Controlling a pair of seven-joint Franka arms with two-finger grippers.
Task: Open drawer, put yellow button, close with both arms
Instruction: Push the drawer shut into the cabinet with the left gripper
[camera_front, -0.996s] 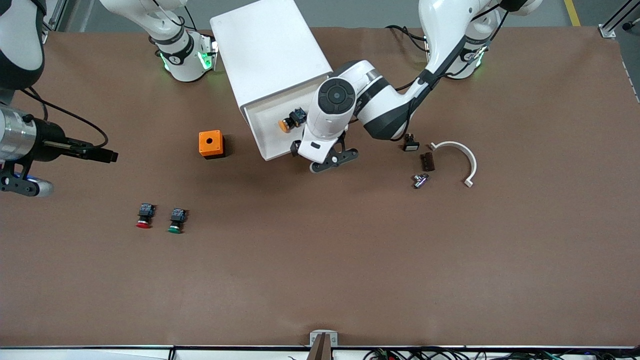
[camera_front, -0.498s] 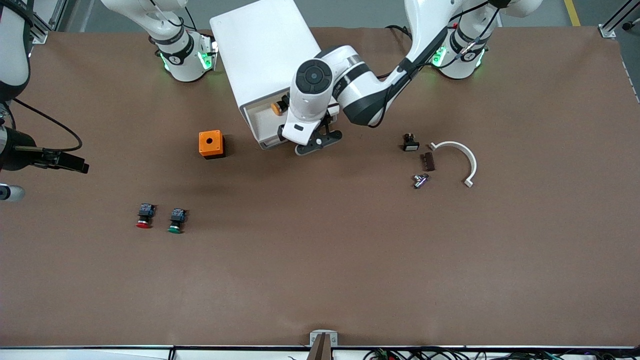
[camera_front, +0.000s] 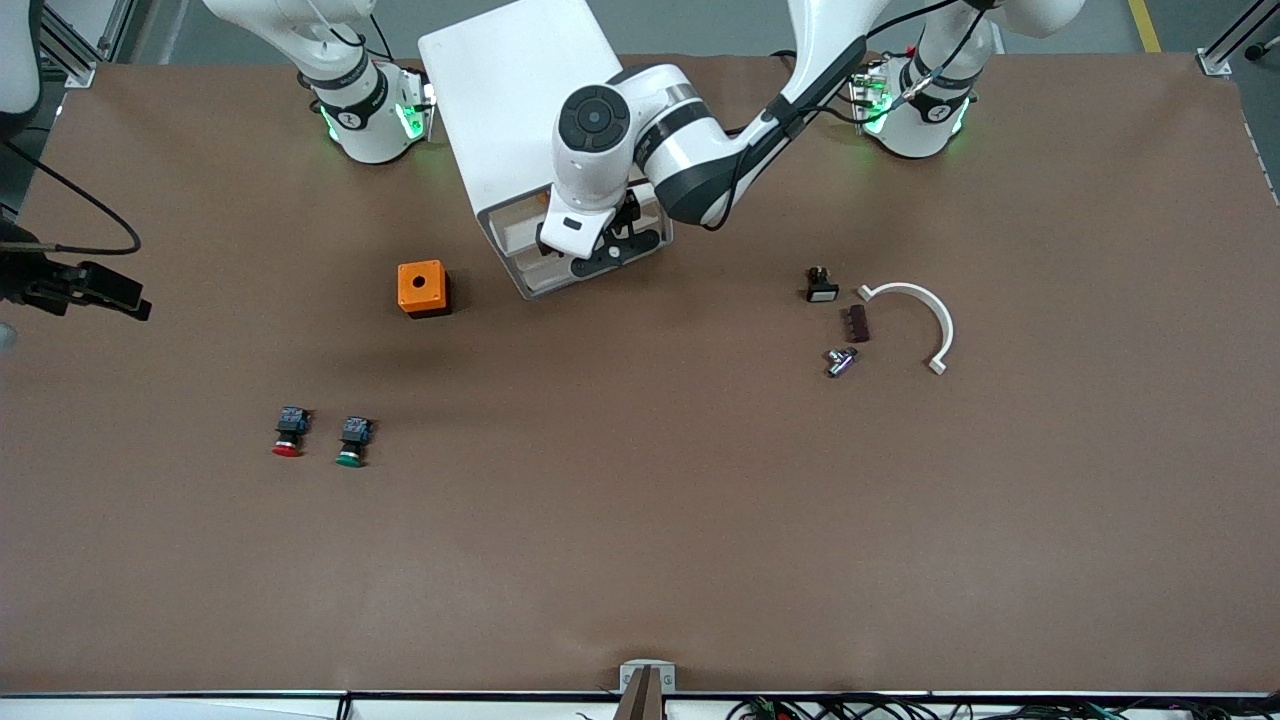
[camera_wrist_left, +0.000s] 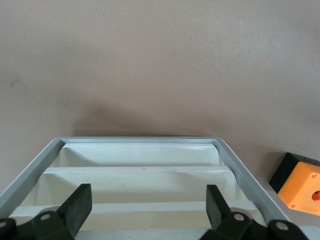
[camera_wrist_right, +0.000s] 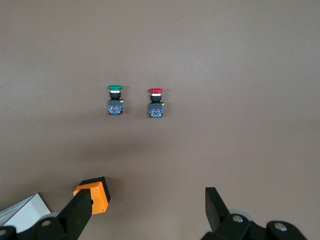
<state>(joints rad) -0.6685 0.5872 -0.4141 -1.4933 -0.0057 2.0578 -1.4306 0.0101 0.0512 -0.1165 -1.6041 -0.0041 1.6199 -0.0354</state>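
Note:
The white drawer cabinet stands near the arms' bases. Its drawer front is pushed in almost flush. The yellow button is hidden inside. My left gripper is open and empty against the drawer front. In the left wrist view its fingers straddle the white ledges of the drawer front. My right gripper is open and empty. It hangs high over the table at the right arm's end, mostly off the front view's edge.
An orange box sits beside the cabinet. A red button and a green button lie nearer the front camera. Both show in the right wrist view, green and red. Small parts and a white curved piece lie toward the left arm's end.
My left gripper has pushed the open drawer back into the cabinet, and the yellow button has gone from sight. My right arm has drawn back toward its end of the table.

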